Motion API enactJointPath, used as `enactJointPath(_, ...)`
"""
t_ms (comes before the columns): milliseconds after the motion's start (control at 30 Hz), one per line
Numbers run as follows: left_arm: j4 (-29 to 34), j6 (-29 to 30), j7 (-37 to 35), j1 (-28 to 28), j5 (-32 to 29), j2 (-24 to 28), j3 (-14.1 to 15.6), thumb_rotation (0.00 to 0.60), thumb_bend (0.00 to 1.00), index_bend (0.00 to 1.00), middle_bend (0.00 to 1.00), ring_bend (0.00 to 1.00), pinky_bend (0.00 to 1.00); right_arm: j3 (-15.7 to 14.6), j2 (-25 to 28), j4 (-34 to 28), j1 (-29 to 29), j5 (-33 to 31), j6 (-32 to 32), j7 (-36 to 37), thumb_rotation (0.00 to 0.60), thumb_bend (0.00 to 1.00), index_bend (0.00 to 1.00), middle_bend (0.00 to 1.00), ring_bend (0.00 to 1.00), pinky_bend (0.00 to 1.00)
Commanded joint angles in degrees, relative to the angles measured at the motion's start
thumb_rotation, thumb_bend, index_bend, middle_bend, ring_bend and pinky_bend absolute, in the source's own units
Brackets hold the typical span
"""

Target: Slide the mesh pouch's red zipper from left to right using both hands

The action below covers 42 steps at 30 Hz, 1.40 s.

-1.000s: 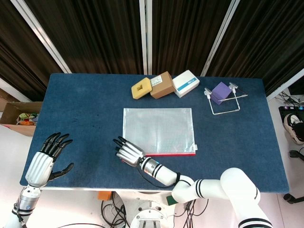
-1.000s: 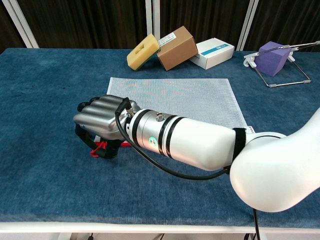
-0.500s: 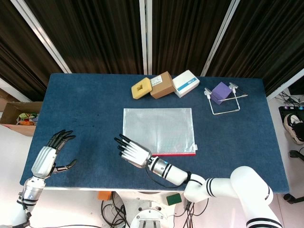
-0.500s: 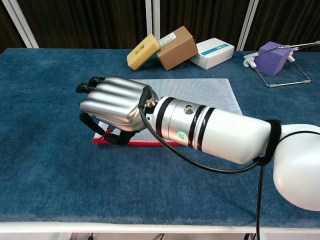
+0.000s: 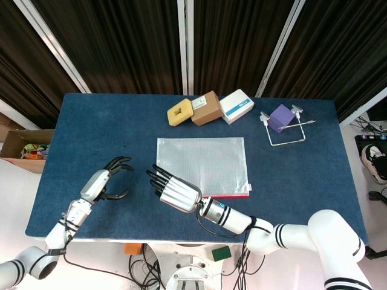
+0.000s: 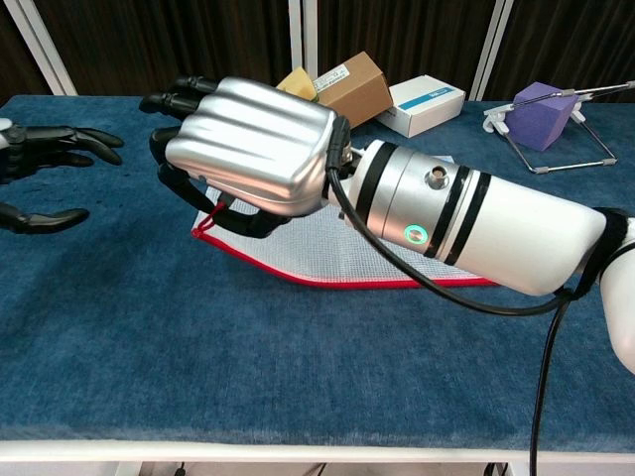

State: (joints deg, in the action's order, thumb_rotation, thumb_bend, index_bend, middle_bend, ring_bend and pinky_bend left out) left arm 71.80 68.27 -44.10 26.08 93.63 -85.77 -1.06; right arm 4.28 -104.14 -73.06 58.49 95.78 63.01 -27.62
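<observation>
mesh pouch (image 6: 397, 260), right hand (image 6: 248, 149) pinching corner

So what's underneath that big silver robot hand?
Under the right robot hand lies the mesh pouch's near-left corner, lifted slightly, with its red zipper edge and red pull cord by the fingers. Whether the fingers pinch the cord is hidden.

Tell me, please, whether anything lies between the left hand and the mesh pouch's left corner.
Nothing visible does. Only bare blue table separates the left hand from the mesh pouch, whose near-left corner the right hand already grips.
</observation>
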Motion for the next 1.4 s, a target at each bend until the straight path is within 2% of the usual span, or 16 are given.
enactJointPath(33,-3.05,-2.16,-1.16,3.0,0.72,-3.23,-0.73,0.6,0.31,0.3,0.1,0.02,0.09,0.43,0.53,-0.44,-0.3,0.12,0.2,-0.16,0.6,0.45,0.69,0.3,0.04,0.11)
enactJointPath(300,-9.31,-4.12,0.31,7.71,2.0,-9.65,-0.84,0.6,0.3,0.33,0.1,0.02,0.09,1.49,1.75,-1.07,-0.91,0.03,0.13,0.29,0.6,0.45,0.69,0.3,0.04,0.11)
enactJointPath(500,-12.16,-3.21,1.72,8.95,2.38,-12.25,-0.33,0.6,0.28,0.36,0.1,0.02,0.09,2.14,1.96,-0.97,-1.04,-0.1,-0.25,0.61,0.6,0.45,0.7,0.29,0.04,0.1)
enactJointPath(900,-15.21,-1.48,2.88,10.61,2.5,-16.47,0.34,0.6,0.27,0.44,0.1,0.02,0.09,3.22,0.94,-0.25,-0.64,-0.55,-1.47,1.67,0.6,0.45,0.7,0.29,0.04,0.1)
enactJointPath(1200,-16.18,-0.88,3.28,11.14,2.28,-17.26,1.19,0.6,0.27,0.48,0.1,0.02,0.09,3.18,1.01,-0.31,-0.95,-0.17,-1.25,2.25,0.6,0.45,0.7,0.3,0.04,0.1)
enactJointPath(1400,-17.1,-1.25,2.66,11.5,1.77,-18.1,1.6,0.6,0.31,0.5,0.11,0.02,0.09,3.09,1.0,-0.3,-1.18,0.11,-1.04,2.71,0.6,0.45,0.7,0.3,0.04,0.1)
